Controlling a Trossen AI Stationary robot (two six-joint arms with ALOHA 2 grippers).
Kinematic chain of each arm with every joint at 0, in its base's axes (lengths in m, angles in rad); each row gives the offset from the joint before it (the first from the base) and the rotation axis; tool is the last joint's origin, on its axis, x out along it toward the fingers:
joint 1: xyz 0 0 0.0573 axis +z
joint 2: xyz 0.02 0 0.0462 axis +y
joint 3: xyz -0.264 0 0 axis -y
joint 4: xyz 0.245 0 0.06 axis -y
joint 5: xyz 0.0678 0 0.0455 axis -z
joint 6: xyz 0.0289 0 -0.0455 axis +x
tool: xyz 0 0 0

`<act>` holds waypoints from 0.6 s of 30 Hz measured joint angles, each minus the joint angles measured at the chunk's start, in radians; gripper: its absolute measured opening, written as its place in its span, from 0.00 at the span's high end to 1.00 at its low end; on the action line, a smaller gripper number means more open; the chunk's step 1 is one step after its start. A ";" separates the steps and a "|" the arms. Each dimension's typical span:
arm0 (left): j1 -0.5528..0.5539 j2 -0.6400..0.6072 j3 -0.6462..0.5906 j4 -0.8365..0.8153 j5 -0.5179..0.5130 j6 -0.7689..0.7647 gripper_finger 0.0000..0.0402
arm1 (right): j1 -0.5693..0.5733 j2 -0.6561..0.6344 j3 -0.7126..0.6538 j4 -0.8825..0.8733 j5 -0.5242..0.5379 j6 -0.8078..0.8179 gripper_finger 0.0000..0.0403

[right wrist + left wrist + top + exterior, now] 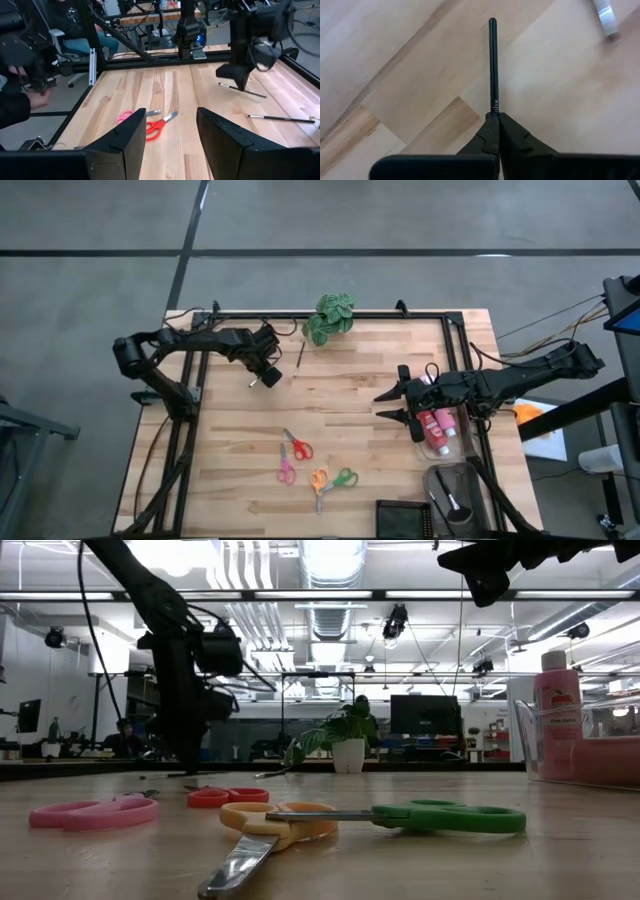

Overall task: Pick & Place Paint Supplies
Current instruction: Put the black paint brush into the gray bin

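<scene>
My left gripper [265, 377] [496, 120] hangs over the far left part of the table, shut on a thin dark brush [493, 65]. The right wrist view shows this gripper [239, 86] pointing down with the brush [250, 92] across its tips. A second brush [300, 352] [280, 118] lies flat on the wood nearby. My right gripper [392, 406] [170, 130] is open and touches nothing, just left of a clear bin [445, 442] where the red and pink bottles [436, 423] lie. A pink bottle [556, 705] stands out in the low view. My left gripper pinches the brush's dark handle [494, 107] between its two fingertips, coming from above and pointing down. The fingers lie across the handle, whose free end [492, 22] reaches out past them. The brush is held about level; its other end shows out past the fingers too.
Red [297, 446], pink [286, 471], orange [318, 480] and green [343, 477] scissors lie mid-table toward the near edge. A leafy plant [330, 317] stands at the far edge. A second clear bin [452, 492] with brushes and a dark box [403, 520] sit near right. A person [20, 95] is beyond the table.
</scene>
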 joint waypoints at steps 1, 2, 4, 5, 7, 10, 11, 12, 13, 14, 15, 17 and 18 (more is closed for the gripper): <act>0.000 -0.022 0.000 -0.003 0.004 -0.016 1.00 | 0.000 0.000 0.000 0.000 0.000 0.000 0.58; 0.000 -0.042 0.000 -0.006 0.010 -0.035 1.00 | 0.000 0.000 0.000 0.000 0.000 0.000 0.58; -0.001 -0.082 0.000 -0.010 0.020 -0.076 1.00 | 0.000 0.000 0.000 0.000 0.000 0.000 0.58; -0.002 -0.104 0.000 -0.010 0.030 -0.102 1.00 | 0.000 0.000 0.000 0.000 0.000 0.000 0.58; -0.002 -0.149 0.002 -0.011 0.058 -0.166 1.00 | 0.000 0.000 0.000 0.000 0.000 0.000 0.58; -0.003 -0.213 0.002 -0.009 0.118 -0.320 1.00 | 0.000 0.000 0.000 0.000 0.000 0.000 0.58; -0.003 -0.234 0.002 -0.009 0.142 -0.378 1.00 | 0.000 0.000 0.000 0.000 0.000 0.000 0.58; -0.003 -0.254 0.003 -0.008 0.170 -0.436 1.00 | 0.000 0.000 0.000 0.000 0.000 0.000 0.58; -0.004 -0.272 0.003 -0.002 0.196 -0.484 1.00 | 0.000 0.000 0.000 0.000 0.000 0.000 0.58; -0.008 -0.286 0.003 0.008 0.220 -0.522 1.00 | 0.000 0.000 0.000 0.000 0.000 0.000 0.58; -0.016 -0.299 0.003 0.020 0.238 -0.555 1.00 | 0.000 0.000 0.000 0.000 0.000 0.000 0.58; -0.035 -0.322 0.004 0.052 0.273 -0.607 1.00 | 0.000 0.000 0.000 0.000 0.000 0.000 0.58; -0.048 -0.328 0.004 0.076 0.288 -0.636 1.00 | 0.000 0.000 0.000 0.000 0.000 0.000 0.58</act>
